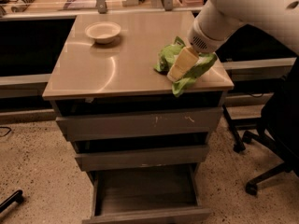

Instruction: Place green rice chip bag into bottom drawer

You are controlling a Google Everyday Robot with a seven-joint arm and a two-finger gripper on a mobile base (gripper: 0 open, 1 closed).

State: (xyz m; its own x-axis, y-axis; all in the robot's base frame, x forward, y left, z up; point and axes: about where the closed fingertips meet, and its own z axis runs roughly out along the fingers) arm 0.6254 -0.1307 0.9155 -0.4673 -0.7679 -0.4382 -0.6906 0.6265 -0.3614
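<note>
The green rice chip bag [164, 59] lies crumpled on the right side of the tan cabinet top [93, 69], one corner hanging over the front edge. My gripper [175, 73], cream-coloured on a white arm, reaches in from the upper right and lies over the middle of the bag, held above it. The bottom drawer [145, 190] is pulled open below, its grey inner tray bare.
A beige bowl [103, 31] stands at the back left of the cabinet top. Two shallower grey drawers [140, 123] are slightly ajar above the bottom one. A black office chair [275, 139] stands to the right. A black object [10, 201] lies on the floor at left.
</note>
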